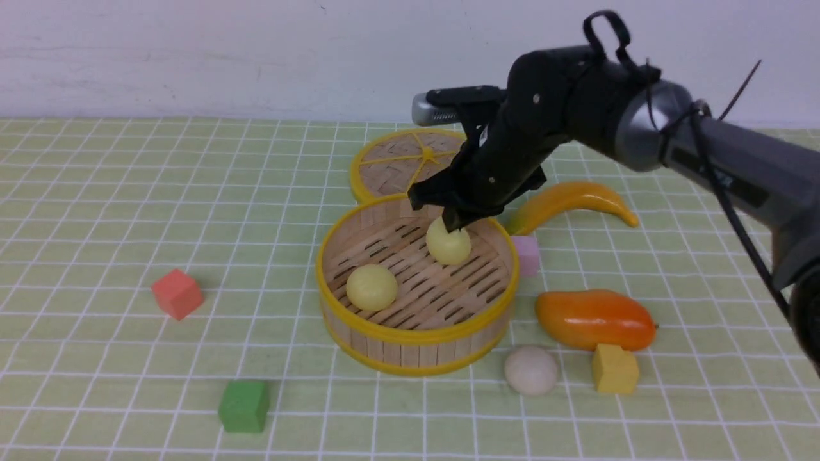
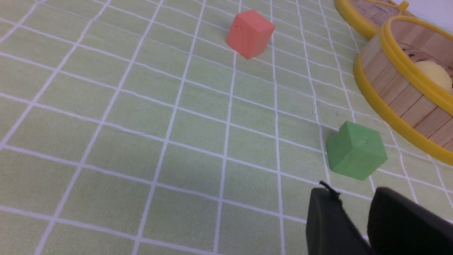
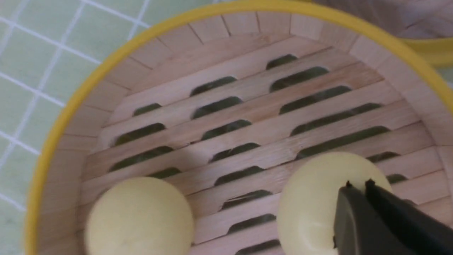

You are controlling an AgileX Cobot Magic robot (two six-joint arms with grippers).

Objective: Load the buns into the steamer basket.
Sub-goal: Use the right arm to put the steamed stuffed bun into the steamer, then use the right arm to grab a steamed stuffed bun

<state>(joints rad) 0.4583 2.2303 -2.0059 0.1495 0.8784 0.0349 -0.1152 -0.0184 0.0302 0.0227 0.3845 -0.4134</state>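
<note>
Right now the right gripper (image 1: 456,221) hangs over the back of the steamer basket (image 1: 410,336), which sits near the middle of the table (image 1: 96,211). Its jaws are pressed almost together on top of a pale yellow bun (image 1: 450,246) on the slats; whether they pinch it I cannot tell. A second yellow bun (image 1: 371,287) lies nearer the basket's front. An off-white bun (image 1: 531,370) is on the table toward the front edge, between the basket and a yellow cube (image 1: 615,368). The left gripper (image 2: 354,198) hovers near a green cube (image 2: 355,150), jaws partly apart, empty
</note>
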